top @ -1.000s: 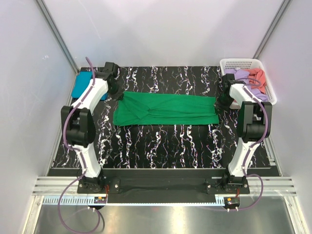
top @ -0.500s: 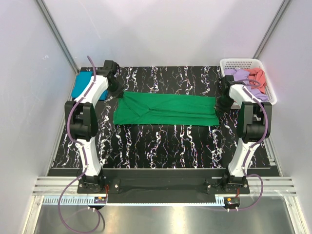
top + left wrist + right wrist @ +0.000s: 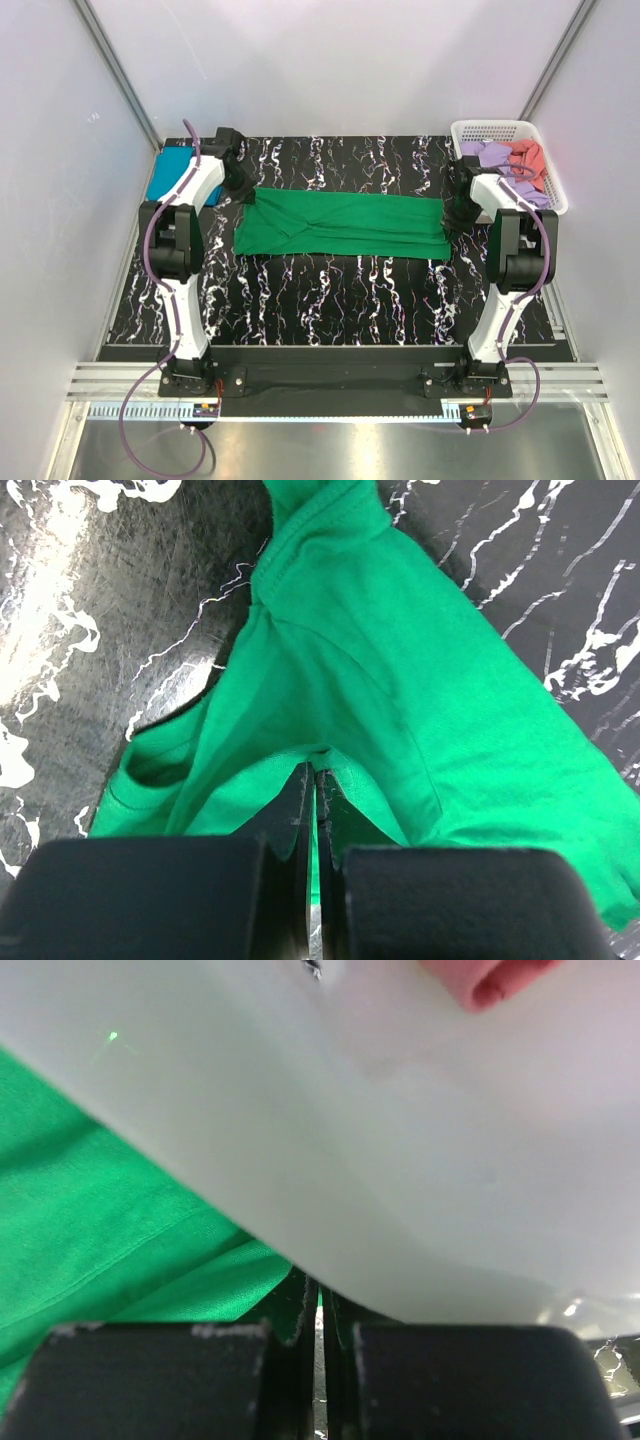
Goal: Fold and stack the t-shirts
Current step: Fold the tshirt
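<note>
**Green cloth mid-fold, most of the work ahead**

From above, the green t-shirt [image 3: 340, 225] lies as a long band across the middle of the marbled table [image 3: 330, 290]. Its sides look turned in, and I judge the crosswise folds are yet to come. The left gripper [image 3: 243, 192] sits at its left end, the right gripper [image 3: 452, 218] at its right end. A teal t-shirt [image 3: 170, 178], folded to a rectangle, rests at the far left corner, probably the stack's first piece. A lilac t-shirt [image 3: 497, 153] and a coral t-shirt [image 3: 530, 157] wait crumpled in the white basket [image 3: 500, 127].

On the left wrist, the jaws are pressed together, pinching a ridge of green cloth.

On the right wrist, the jaws are likewise closed, seemingly nipping the shirt's edge just beside the basket wall.
</note>
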`<state>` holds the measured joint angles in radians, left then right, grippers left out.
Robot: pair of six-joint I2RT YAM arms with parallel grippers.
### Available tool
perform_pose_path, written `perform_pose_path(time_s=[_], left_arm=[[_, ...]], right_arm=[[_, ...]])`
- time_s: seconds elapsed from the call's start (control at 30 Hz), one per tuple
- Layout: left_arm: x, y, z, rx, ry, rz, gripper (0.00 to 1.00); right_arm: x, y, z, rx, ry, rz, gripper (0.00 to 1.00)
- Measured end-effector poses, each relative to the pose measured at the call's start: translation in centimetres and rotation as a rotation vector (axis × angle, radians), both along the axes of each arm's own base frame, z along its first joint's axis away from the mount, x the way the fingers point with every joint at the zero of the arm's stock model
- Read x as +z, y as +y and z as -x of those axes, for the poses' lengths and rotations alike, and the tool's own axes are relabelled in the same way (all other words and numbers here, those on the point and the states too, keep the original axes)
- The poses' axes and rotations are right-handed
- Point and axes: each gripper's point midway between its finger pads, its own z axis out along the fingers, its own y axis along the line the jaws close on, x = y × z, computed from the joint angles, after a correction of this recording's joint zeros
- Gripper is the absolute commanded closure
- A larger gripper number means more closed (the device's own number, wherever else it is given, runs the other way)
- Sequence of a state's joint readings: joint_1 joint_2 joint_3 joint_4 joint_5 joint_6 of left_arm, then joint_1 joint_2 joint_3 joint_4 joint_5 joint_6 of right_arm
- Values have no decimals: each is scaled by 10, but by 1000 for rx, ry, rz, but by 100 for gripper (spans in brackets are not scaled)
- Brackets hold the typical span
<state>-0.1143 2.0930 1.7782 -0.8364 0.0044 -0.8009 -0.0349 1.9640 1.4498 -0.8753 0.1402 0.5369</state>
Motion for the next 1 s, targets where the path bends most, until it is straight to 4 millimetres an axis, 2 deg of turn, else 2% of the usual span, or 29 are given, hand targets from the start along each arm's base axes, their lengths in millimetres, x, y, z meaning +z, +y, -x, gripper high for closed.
perform_pose_path(time_s=[0.2, 0.27, 0.33, 0.37, 0.4, 0.43, 0.53, 0.6, 0.7, 0.8, 0.9, 1.0], left_arm=[[-14, 1, -3, 3, 25, -10, 100], [-16, 1, -4, 4, 28, -13, 100], [-17, 2, -4, 3, 27, -15, 98], [-17, 2, -4, 0, 27, -16, 93], [-17, 2, -5, -5, 25, -19, 85], [-16, 2, -5, -10, 21, -20, 66], [-9, 2, -10, -30, -1, -29, 38], [2, 3, -17, -45, -33, -37, 30], [29, 7, -25, -71, -100, -66, 28], [61, 12, -19, -104, -156, -99, 28], [88, 18, 3, -141, -193, -131, 31], [86, 24, 47, -170, -178, -147, 34]], right_arm=[[0, -2, -6, 5, 1, 7, 100], [0, -2, -8, 5, -1, 8, 95], [0, -2, -10, 8, -7, 7, 86], [0, -1, -11, 12, -9, 5, 77], [0, -1, -11, 16, -12, 1, 74], [1, -1, -12, 24, -15, 0, 71], [4, 2, -16, 38, -32, -20, 64], [9, 4, -17, 43, -49, -37, 62], [25, 9, -16, 47, -94, -68, 61], [41, 13, -5, 49, -130, -85, 59], [45, 15, 12, 41, -130, -90, 58], [38, 17, 22, 37, -108, -96, 64]])
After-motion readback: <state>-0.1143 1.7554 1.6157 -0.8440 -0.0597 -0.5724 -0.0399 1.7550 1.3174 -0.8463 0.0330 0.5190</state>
